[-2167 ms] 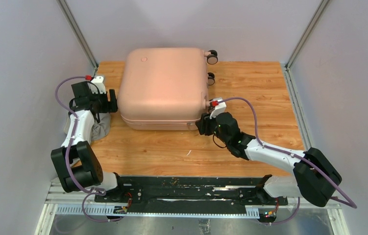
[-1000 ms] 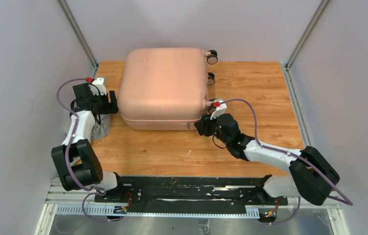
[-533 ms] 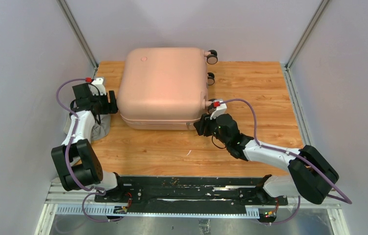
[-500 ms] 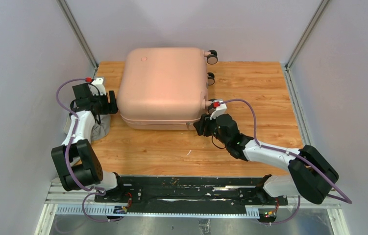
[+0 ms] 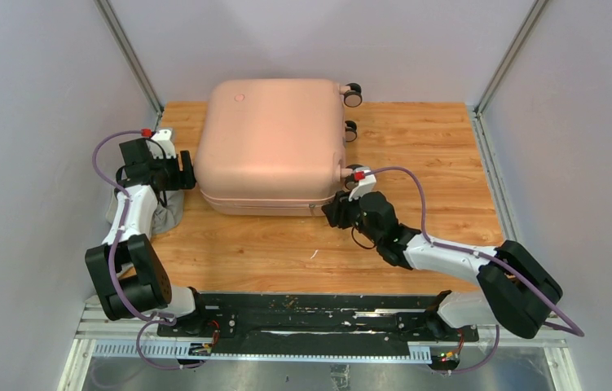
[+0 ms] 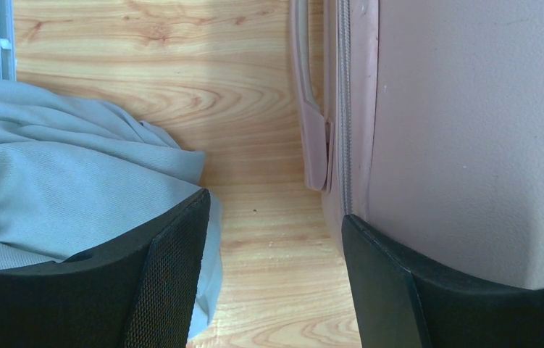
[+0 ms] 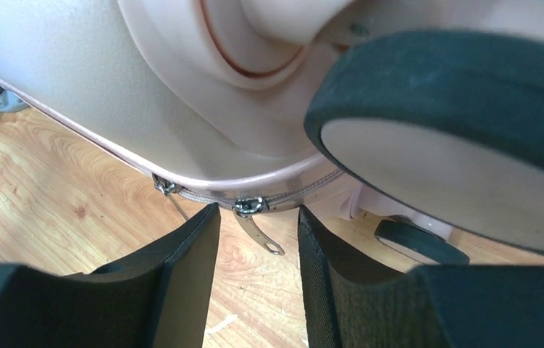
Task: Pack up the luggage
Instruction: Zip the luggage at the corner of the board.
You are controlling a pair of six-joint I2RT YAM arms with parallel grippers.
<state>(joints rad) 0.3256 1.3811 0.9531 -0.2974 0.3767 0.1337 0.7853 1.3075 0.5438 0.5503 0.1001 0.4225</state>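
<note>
- Right gripper (image 7: 258, 212) sits at the near right corner of the luggage (image 5: 270, 142), low to the wood. Its two fingers (image 7: 182, 268) stand a narrow gap apart and clamp nothing.
- A metal zipper pull (image 7: 260, 226) hangs from the luggage's seam just ahead of that gap. A second pull (image 7: 166, 188) hangs just left of it on the same seam.
- A black-tyred spinner wheel (image 7: 457, 109) of the luggage fills the upper right of the right wrist view, very close to the camera.
- Left gripper (image 6: 274, 206) is at the luggage's left side with its fingers set wide apart and only bare wood between them.
- One left finger (image 6: 399, 290) lies along the luggage's shell; whether it touches cannot be told.
- The other left finger (image 6: 160, 275) is on the side away from the luggage, over a crumpled grey cloth (image 6: 51, 181).
- The luggage lies flat and shut on the wooden table (image 5: 416, 163), with its wheels along its right side.
- A pink side handle (image 6: 311, 109) runs along the luggage's left wall beside the zipper line (image 6: 342, 109).
</note>
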